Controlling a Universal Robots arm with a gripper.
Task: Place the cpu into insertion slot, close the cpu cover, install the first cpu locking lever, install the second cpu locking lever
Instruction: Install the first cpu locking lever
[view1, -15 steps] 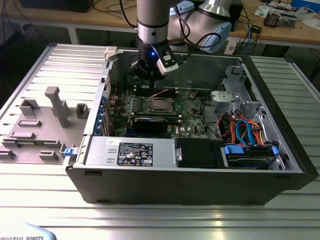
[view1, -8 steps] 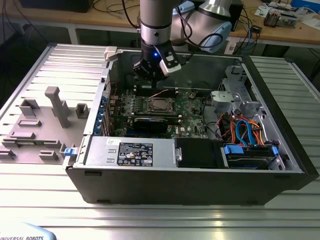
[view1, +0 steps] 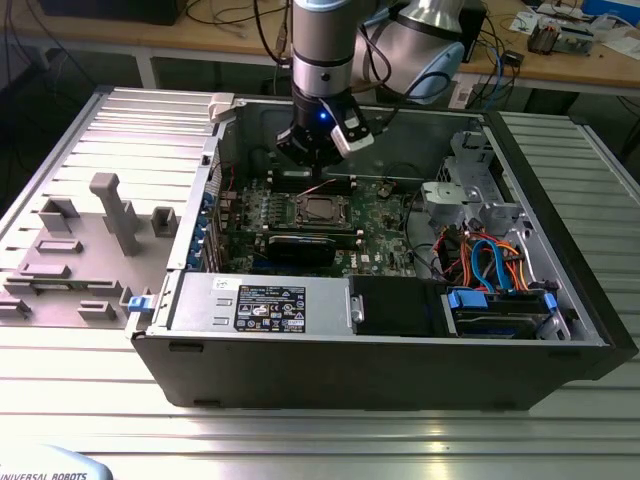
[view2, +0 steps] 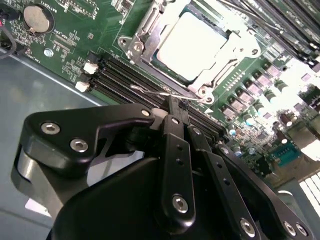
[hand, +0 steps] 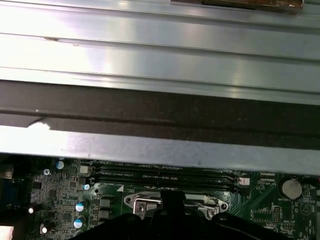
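An open grey computer case (view1: 300, 370) is lying on a ribbed metal worktop (view1: 300, 440). Blue and orange cables (view1: 490, 262) are curling inside it, a coin battery (view2: 38, 18) sitting on the green board.

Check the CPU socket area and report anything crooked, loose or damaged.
Nothing looks damaged. The cpu lies flat and square in the insertion slot, with the cpu cover closed flat around it. One thin wire locking lever juts out beside the socket, not tucked in; the gripper is right at it.
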